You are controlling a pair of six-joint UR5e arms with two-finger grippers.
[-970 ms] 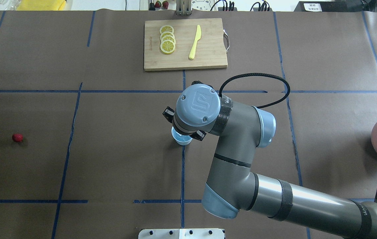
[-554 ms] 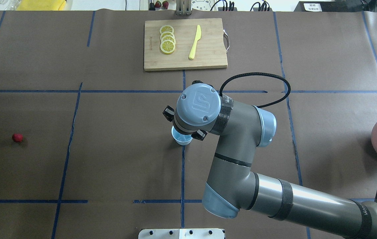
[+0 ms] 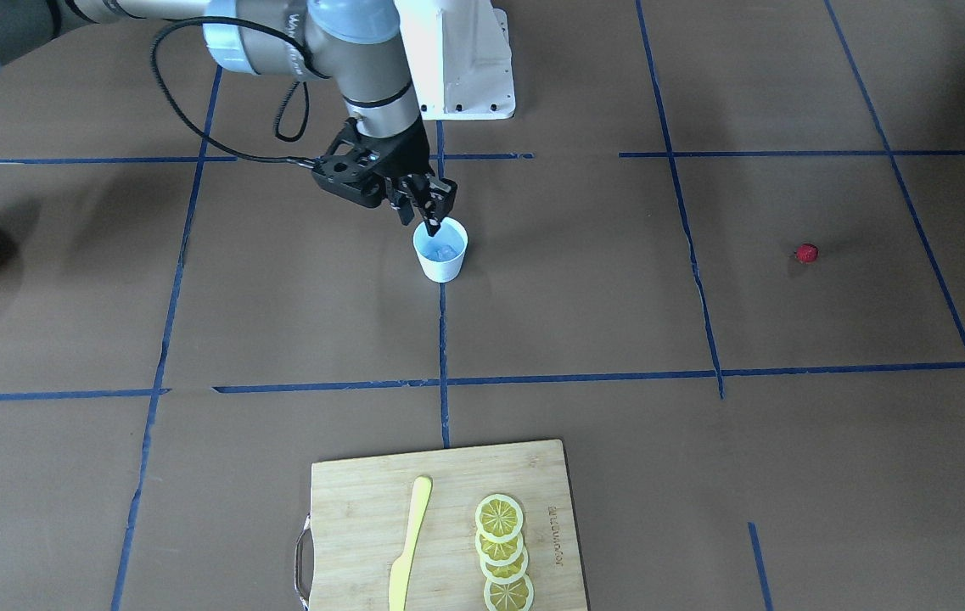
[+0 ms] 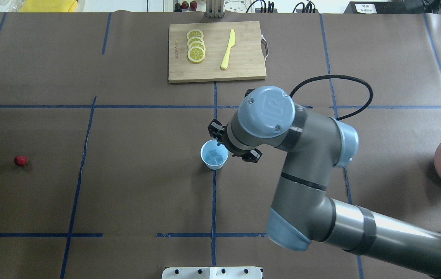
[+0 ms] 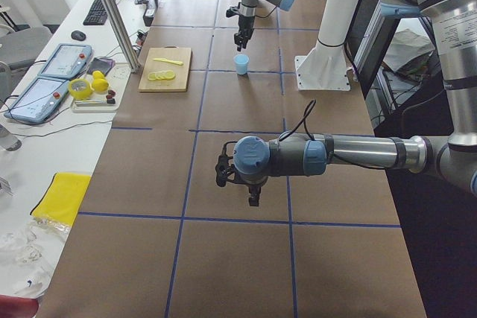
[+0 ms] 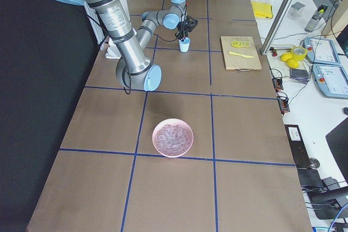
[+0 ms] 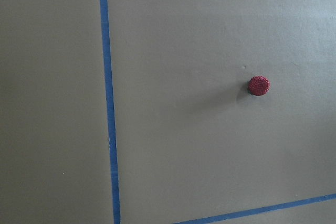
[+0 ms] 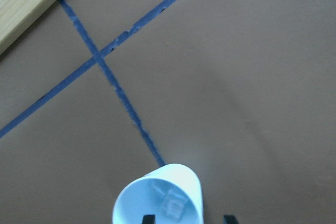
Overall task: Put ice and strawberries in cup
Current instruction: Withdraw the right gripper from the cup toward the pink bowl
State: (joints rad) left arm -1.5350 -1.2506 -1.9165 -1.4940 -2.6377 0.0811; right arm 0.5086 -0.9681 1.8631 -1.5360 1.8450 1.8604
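The strawberry (image 4: 20,160) lies alone at the worktop's far left, well apart from the cup (image 4: 214,155), so that half of the job is not yet done. The left gripper (image 5: 254,200) hangs over that side, and its wrist camera looks down on the berry. Its jaws are wide apart. At the centre the cup stands upright with ice (image 4: 215,156) already in it. The right gripper (image 3: 424,212) hovers just above the cup's rim, jaws apart and holding nothing. I judge the ice part begun, perhaps finished, and the berry is what remains.

Counting across: one strawberry on the worktop, and one cup holding two or perhaps three cubes. There is one cutting board (image 4: 243,73) carrying four lemon slices (image 4: 196,45) and one yellow knife (image 4: 228,49). At the far right, one pink bowl (image 4: 439,157) is heaped with more cubes than I can count.
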